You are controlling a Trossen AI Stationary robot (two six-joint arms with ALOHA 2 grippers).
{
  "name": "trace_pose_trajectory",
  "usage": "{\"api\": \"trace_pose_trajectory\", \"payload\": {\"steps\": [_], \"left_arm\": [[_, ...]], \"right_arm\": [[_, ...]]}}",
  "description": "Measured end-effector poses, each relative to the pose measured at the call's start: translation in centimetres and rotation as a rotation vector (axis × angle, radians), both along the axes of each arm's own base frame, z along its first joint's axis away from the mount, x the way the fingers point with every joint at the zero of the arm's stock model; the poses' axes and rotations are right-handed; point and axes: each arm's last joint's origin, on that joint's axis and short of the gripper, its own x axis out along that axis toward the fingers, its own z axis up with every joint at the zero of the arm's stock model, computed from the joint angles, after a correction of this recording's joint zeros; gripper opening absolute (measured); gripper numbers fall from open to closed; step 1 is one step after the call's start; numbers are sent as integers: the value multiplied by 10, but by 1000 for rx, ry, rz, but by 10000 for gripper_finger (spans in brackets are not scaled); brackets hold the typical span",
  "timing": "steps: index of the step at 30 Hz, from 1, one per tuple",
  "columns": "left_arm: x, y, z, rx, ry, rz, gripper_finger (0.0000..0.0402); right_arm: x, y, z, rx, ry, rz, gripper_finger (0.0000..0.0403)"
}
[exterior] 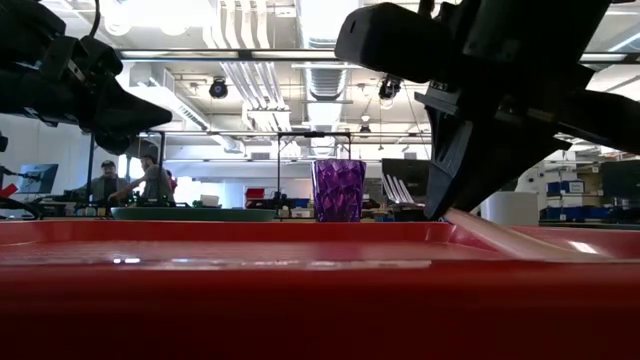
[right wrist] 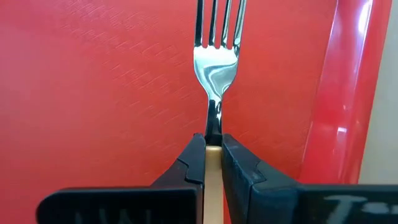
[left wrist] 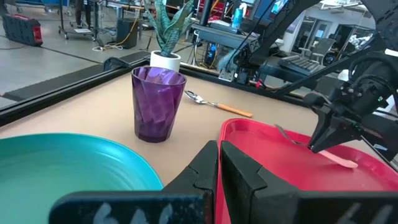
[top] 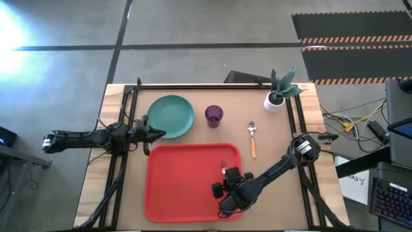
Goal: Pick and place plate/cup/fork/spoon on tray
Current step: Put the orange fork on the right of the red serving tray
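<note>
From above, the red tray point(top: 187, 187) is sitting near the front of the table. The right gripper point(top: 225, 173) is reaching over the tray's right side, pinching the fork point(top: 223, 168) there. The plate point(top: 170, 116), the cup point(top: 214, 115) and the spoon point(top: 252, 139) are all lying off the tray, behind it. The left gripper point(top: 154, 132) is waiting beside the plate, just behind the tray's left corner.

From table height, the fork's handle point(exterior: 495, 235) is slanting down under the right gripper's dark fingers, low over the tray point(exterior: 300, 290).

The left wrist camera is showing its own fingers point(left wrist: 239, 177) pressed together, holding nothing.

The right wrist camera is showing 2 fingers point(right wrist: 239, 168) squeezing the fork point(right wrist: 214, 68) at its neck.

I think 1 thing is almost done. 3 things are still waiting: plate, cup and spoon.
</note>
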Motion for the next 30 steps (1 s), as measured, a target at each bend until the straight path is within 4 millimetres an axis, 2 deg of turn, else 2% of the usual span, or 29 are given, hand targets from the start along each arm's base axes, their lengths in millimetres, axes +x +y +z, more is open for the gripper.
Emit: {"api": "trace_pose_trajectory", "payload": {"steps": [8, 17, 26, 30], "left_arm": [[0, 0, 0, 0, 0, 0, 0], [0, 0, 0, 0, 0, 0, 0], [0, 0, 0, 0, 1, 0, 0], [0, 0, 0, 0, 3, 0, 0]], "right_arm": [[-1, -3, -3, -2, 17, -1, 15], [-8, -14, -21, 0, 49, -75, 14], [-5, -15, -22, 7, 15, -83, 15], [-4, -15, -22, 11, 11, -82, 47]]}}
